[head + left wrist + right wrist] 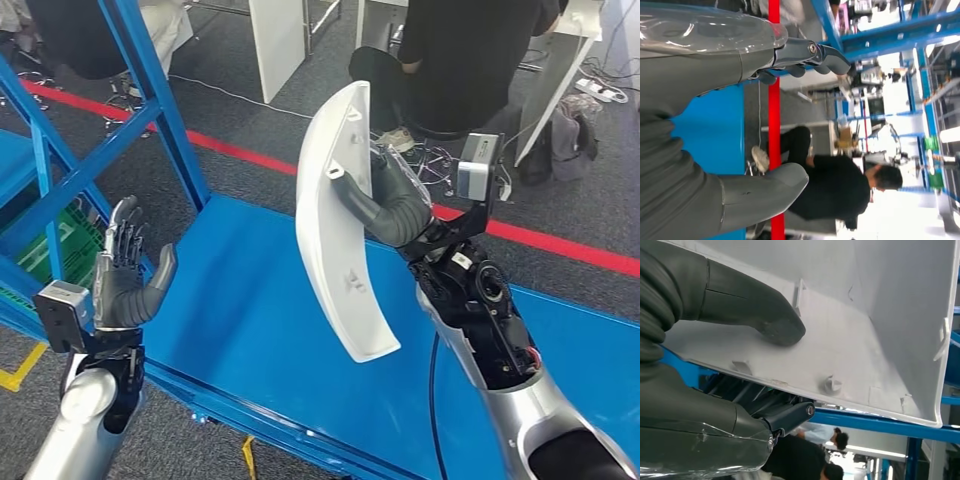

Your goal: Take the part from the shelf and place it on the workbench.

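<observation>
A large curved white plastic part (pixel 336 215) hangs upright above the blue workbench (pixel 249 320), clear of its surface. My right hand (pixel 392 200) grips it from the inner side, thumb pressed on the ribbed inner face (pixel 851 340) and fingers (pixel 791 415) behind the shell. My left hand (pixel 128 275) hovers at the workbench's left edge, fingers pointing up and close together, holding nothing. In the left wrist view the left hand's fingers (pixel 817 52) and thumb stand apart with nothing between them.
A blue shelf frame (pixel 151 110) stands at the left, with a green crate (pixel 72 240) behind it. A person in black (pixel 468 60) sits beyond the red floor line (pixel 226 148). A white table leg (pixel 551 75) is at back right.
</observation>
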You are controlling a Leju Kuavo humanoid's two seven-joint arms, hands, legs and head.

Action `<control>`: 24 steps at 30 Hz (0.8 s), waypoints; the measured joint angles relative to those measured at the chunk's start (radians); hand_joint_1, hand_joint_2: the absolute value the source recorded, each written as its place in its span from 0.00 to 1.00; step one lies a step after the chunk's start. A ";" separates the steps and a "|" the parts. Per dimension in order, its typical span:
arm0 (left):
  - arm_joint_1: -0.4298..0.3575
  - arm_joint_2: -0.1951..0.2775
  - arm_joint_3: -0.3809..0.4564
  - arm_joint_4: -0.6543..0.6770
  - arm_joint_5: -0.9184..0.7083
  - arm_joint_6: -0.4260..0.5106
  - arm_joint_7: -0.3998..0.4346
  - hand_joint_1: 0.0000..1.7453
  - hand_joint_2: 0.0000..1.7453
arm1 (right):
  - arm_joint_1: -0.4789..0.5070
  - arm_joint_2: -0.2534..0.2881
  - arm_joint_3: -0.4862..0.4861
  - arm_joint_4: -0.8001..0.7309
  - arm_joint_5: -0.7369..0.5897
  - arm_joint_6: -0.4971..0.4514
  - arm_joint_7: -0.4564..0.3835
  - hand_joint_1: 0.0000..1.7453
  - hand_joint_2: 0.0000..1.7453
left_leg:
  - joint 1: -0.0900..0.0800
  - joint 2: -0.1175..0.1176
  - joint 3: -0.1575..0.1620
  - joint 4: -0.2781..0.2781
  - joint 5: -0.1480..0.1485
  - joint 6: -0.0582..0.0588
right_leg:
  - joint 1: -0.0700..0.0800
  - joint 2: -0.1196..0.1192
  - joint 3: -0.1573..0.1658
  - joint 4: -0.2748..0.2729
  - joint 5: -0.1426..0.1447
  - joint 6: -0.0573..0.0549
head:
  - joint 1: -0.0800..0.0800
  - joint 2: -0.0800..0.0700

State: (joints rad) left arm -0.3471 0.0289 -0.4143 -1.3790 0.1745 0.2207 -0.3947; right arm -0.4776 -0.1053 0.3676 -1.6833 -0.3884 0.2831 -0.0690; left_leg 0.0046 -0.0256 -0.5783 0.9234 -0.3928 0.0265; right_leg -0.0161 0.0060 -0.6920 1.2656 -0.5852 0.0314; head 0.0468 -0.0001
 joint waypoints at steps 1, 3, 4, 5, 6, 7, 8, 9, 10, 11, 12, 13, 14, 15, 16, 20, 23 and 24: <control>0.000 0.000 0.000 0.000 0.000 0.000 0.000 0.00 1.00 | 0.001 0.000 0.001 0.001 0.000 0.000 0.000 1.00 1.00 | 0.001 -0.006 0.001 0.001 -0.001 -0.002 | -0.003 0.000 0.001 -0.009 0.015 0.001 | 0.001 0.000; 0.000 -0.002 0.000 -0.001 0.001 0.001 0.001 0.00 1.00 | 0.003 0.000 0.004 0.004 0.000 -0.002 0.000 1.00 1.00 | 0.009 -0.036 0.001 0.010 -0.007 -0.019 | -0.013 0.021 0.063 -0.149 0.094 0.007 | 0.004 0.000; 0.000 -0.002 0.002 -0.003 0.001 0.001 0.003 0.00 1.00 | 0.002 0.000 0.006 0.005 -0.001 -0.002 0.000 1.00 1.00 | 0.012 -0.034 -0.018 0.043 -0.023 -0.035 | -0.015 0.025 0.100 -0.223 0.124 -0.001 | -0.002 0.000; 0.000 -0.003 0.004 -0.006 0.001 0.001 0.005 0.00 1.00 | 0.001 0.000 0.008 0.006 -0.002 -0.002 0.001 1.00 1.00 | 0.014 -0.027 -0.050 0.100 -0.048 -0.050 | -0.014 0.025 0.132 -0.287 0.147 -0.011 | -0.010 0.000; 0.000 -0.003 0.006 -0.009 0.001 0.001 0.006 0.00 1.00 | 0.001 0.000 0.010 0.008 -0.003 -0.002 0.002 1.00 1.00 | 0.015 -0.013 -0.096 0.176 -0.079 -0.061 | -0.009 0.018 0.142 -0.302 0.143 -0.023 | -0.019 0.000; 0.001 -0.003 0.009 -0.010 0.001 0.001 0.008 0.00 1.00 | -0.001 0.000 0.011 0.008 -0.004 -0.003 0.003 1.00 1.00 | 0.014 0.009 -0.143 0.262 -0.114 -0.065 | -0.004 -0.005 0.144 -0.303 0.142 -0.035 | -0.026 0.000; 0.003 -0.003 0.009 -0.011 0.001 0.001 0.008 0.00 1.00 | 0.000 0.000 0.011 0.008 -0.004 -0.003 0.004 1.00 1.00 | 0.014 0.014 -0.176 0.322 -0.130 -0.063 | 0.001 -0.018 0.144 -0.303 0.141 -0.038 | -0.028 0.000; 0.005 -0.003 0.009 -0.011 0.001 0.001 0.009 0.00 1.00 | 0.000 0.000 0.012 0.008 -0.004 -0.003 0.004 1.00 1.00 | 0.013 0.016 -0.191 0.344 -0.128 -0.060 | 0.005 -0.029 0.145 -0.303 0.140 -0.040 | -0.028 0.000; 0.006 -0.002 0.010 -0.011 0.001 0.001 0.010 0.00 1.00 | 0.000 0.000 0.012 0.008 -0.004 -0.003 0.005 1.00 1.00 | 0.011 0.018 -0.181 0.320 -0.106 -0.055 | 0.008 -0.041 0.147 -0.303 0.138 -0.042 | -0.028 0.000; 0.007 -0.002 0.010 -0.012 0.001 0.001 0.010 0.00 1.00 | -0.001 0.000 0.012 0.008 -0.004 -0.003 0.005 1.00 1.00 | 0.007 0.024 -0.150 0.256 -0.071 -0.048 | 0.011 -0.052 0.150 -0.303 0.136 -0.043 | -0.028 0.000; 0.006 -0.002 0.011 -0.014 0.001 0.001 0.010 0.00 1.00 | -0.001 0.000 0.012 0.008 -0.004 -0.003 0.005 1.00 1.00 | 0.000 0.042 -0.107 0.173 -0.037 -0.040 | 0.012 -0.061 0.154 -0.303 0.133 -0.043 | -0.028 0.000; 0.005 -0.002 0.012 -0.015 0.001 0.001 0.010 0.00 1.00 | -0.002 0.000 0.012 0.008 -0.004 -0.003 0.004 1.00 1.00 | -0.008 0.060 -0.068 0.100 -0.012 -0.032 | 0.015 -0.070 0.157 -0.303 0.130 -0.042 | -0.028 0.000; 0.003 -0.002 0.012 -0.017 0.001 0.001 0.010 0.00 1.00 | -0.002 0.000 0.012 0.008 -0.004 -0.003 0.005 1.00 1.00 | -0.015 0.073 -0.044 0.052 0.001 -0.026 | 0.017 -0.078 0.159 -0.303 0.127 -0.039 | -0.028 0.000; 0.002 -0.002 0.013 -0.019 0.001 0.001 0.010 0.00 1.00 | -0.003 0.000 0.012 0.008 -0.004 -0.003 0.005 1.00 1.00 | -0.021 0.079 -0.034 0.031 0.002 -0.021 | 0.019 -0.087 0.161 -0.304 0.124 -0.035 | -0.027 0.000; 0.001 -0.003 0.013 -0.020 0.001 0.001 0.010 0.00 1.00 | -0.003 0.000 0.012 0.008 -0.004 -0.004 0.005 1.00 1.00 | -0.024 0.070 -0.033 0.028 0.001 -0.019 | 0.020 -0.096 0.163 -0.306 0.122 -0.032 | -0.027 0.000; 0.000 -0.003 0.014 -0.025 0.000 0.000 0.011 0.00 1.00 | -0.007 0.000 0.012 0.007 -0.005 -0.003 0.006 1.00 1.00 | -0.009 0.031 -0.020 0.012 0.008 -0.005 | 0.016 -0.053 0.137 -0.237 0.074 -0.013 | -0.020 0.000; 0.000 -0.005 0.014 -0.026 -0.001 -0.001 0.013 0.00 1.00 | -0.004 0.000 0.013 0.008 -0.006 -0.002 0.009 1.00 1.00 | -0.006 0.000 -0.017 0.012 0.007 0.000 | 0.010 -0.011 0.032 -0.025 -0.010 -0.003 | -0.007 0.000; 0.002 -0.005 0.014 -0.026 -0.002 -0.001 0.014 0.00 1.00 | -0.003 0.000 0.013 0.008 -0.006 -0.001 0.009 1.00 1.00 | -0.006 -0.013 -0.017 0.013 0.007 0.000 | 0.008 -0.009 0.010 0.009 -0.012 -0.001 | -0.005 0.000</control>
State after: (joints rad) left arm -0.3454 0.0241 -0.4006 -1.4046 0.1728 0.2193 -0.3812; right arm -0.4802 -0.1057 0.3805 -1.6755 -0.3941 0.2817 -0.0600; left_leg -0.0014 -0.0387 -0.5954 0.9363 -0.3860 0.0262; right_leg -0.0083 -0.0034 -0.6824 1.2744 -0.5970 0.0308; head 0.0421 0.0000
